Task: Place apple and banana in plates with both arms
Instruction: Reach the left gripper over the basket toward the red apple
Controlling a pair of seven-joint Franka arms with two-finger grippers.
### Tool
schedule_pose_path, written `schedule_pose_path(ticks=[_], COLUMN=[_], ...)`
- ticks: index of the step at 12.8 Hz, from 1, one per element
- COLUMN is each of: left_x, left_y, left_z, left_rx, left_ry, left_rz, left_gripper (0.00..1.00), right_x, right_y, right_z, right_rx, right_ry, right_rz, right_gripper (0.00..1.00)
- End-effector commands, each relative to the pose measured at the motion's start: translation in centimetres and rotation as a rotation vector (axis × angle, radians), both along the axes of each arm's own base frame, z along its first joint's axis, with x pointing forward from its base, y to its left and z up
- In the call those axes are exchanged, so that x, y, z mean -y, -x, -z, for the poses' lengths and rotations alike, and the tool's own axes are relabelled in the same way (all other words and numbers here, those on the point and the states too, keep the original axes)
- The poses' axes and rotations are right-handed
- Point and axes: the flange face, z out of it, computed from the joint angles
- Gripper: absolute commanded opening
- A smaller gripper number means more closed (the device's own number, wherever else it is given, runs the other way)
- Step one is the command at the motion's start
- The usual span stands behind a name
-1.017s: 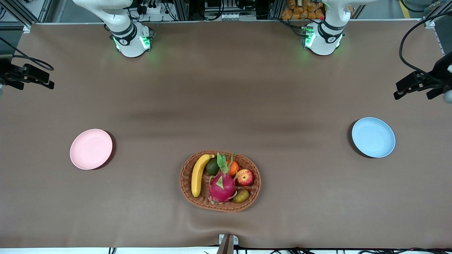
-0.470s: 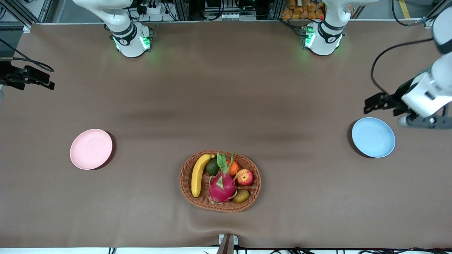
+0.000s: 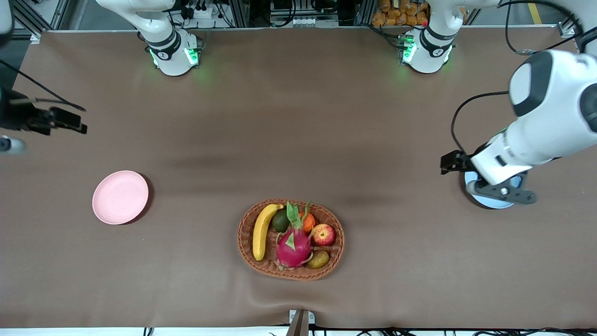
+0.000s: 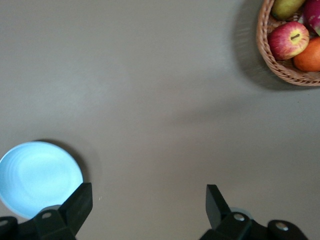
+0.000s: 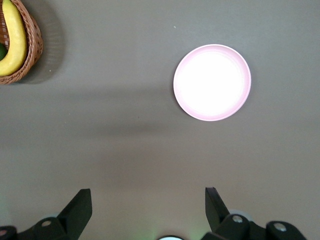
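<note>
Approach step: red apple [image 3: 323, 234] and long yellow banana [image 3: 262, 231] sit in brown wicker basket [image 3: 244, 242]. Left gripper [image 4: 145, 210], over bare table near pale blue plate [image 4: 35, 175], and right gripper [image 5: 145, 210], near pale pink plate [image 3: 120, 197], both spread, empty. Next, each must descend onto its fruit.

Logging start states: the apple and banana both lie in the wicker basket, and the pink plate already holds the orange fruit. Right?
Not quite. The pink plate is bare, as the right wrist view shows; the orange fruit sits in the wicker basket beside the apple. The banana does lie in the basket too.
</note>
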Motion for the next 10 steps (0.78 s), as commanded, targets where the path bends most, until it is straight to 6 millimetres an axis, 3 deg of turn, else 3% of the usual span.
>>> schedule_pose_path(ticks=[1,4,6,10], left_x=[3.7,8.2,11.0,14.3], left_y=[-1.5,-1.7,-2.1,-3.2], left_z=[1.5,3.6,6.4,9.9], left_rx=[0.019,0.055,0.077,0.174], left_ry=[0.024,0.051,0.079,0.128], left_rz=[0.077,0.170,0.257,0.501], left_gripper=[1.00,1.00,1.00,1.00], right_x=[-1.8,-1.6,-1.6,-2.0], right_y=[-1.2,-1.3,-1.3,-1.4], right_z=[1.3,1.6,1.6,1.5], right_rx=[0.003,-0.003,-0.003,0.008], right_ry=[-0.014,-0.014,-0.016,-0.017], right_rz=[-0.028,-0.026,-0.025,-0.032], right_gripper=[1.00,1.00,1.00,1.00])
